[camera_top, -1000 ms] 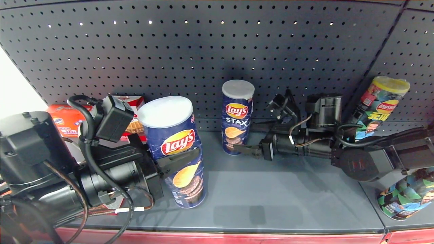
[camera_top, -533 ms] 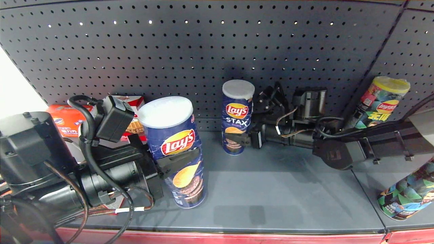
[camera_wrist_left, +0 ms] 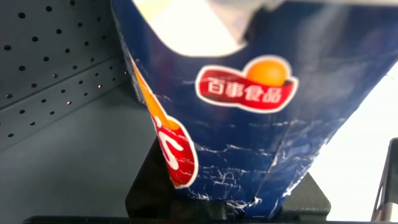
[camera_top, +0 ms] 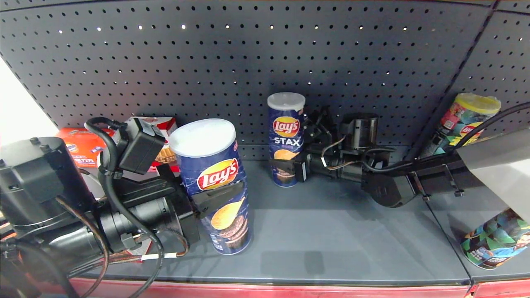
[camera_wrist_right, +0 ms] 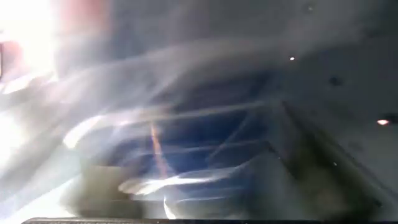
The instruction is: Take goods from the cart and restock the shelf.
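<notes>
Restocking step, just taking hold of the far can by the look of it. Grips the near chip can (camera_top: 213,178) with the left gripper (camera_top: 219,194), lower left of the middle in the head view. Squeezed tight on the can's sides, about halfway down. Holds it upright, with the bottom at or just over the grey shelf (camera_top: 331,240); cannot tell which.

Closes around the far chip can (camera_top: 285,132) with the right gripper (camera_top: 285,165), a bit above the middle of the frame, close to the pegboard wall (camera_top: 248,54). One dark finger across the front, low on the can, but not closed on it yet. That can still stands on the shelf.

Next, most likely: finish closing on the far can, set each can flat on the shelf, then let go and pull straight back. Calls for a slow let-go on the far can, being tall, thin and easy to tip. Calls for care near the red boxes (camera_top: 83,145) at the left edge, just behind the left arm. Same near the bright cans (camera_top: 470,111) at the right edge. Best to leave the two blue cans standing apart, in a tidy row, with labels to the front.
</notes>
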{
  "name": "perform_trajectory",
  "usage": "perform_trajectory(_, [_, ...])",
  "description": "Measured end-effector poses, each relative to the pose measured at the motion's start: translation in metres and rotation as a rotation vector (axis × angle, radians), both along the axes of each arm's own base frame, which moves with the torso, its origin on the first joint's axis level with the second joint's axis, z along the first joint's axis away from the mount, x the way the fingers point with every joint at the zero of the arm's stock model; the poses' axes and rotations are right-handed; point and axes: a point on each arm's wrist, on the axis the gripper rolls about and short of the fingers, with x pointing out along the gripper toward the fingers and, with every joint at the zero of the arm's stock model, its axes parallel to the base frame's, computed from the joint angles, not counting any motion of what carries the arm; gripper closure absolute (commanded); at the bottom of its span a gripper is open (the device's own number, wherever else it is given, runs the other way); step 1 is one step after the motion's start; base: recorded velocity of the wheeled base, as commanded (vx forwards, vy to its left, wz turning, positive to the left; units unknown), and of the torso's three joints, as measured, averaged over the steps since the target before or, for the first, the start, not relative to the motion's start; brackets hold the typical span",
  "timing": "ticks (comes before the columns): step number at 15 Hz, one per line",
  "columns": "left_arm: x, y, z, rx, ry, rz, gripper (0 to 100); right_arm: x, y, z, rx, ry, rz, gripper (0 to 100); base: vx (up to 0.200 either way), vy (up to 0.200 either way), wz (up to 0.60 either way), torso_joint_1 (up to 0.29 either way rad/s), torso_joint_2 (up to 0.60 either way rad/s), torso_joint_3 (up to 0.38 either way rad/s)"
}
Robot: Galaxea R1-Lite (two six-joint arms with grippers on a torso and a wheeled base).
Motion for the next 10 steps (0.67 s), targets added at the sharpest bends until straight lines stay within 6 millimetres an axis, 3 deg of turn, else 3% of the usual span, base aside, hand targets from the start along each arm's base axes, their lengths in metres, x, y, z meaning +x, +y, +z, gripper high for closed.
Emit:
perform_trajectory(5, [0.000,0.000,0.000,0.000,0.000,0.002,100,-0.008,-0.003,0.000,-0.006,0.015,0.016,100,0.000,0.000,0.00,0.000,0.00,0.000])
perform_trajectory(10, [0.000,0.001,0.002,-0.004,-0.005,0.002,100,-0.047,-0.018,0.018,0.028,-0.039,0.068,100,0.000,0.000,0.00,0.000,0.00,0.000])
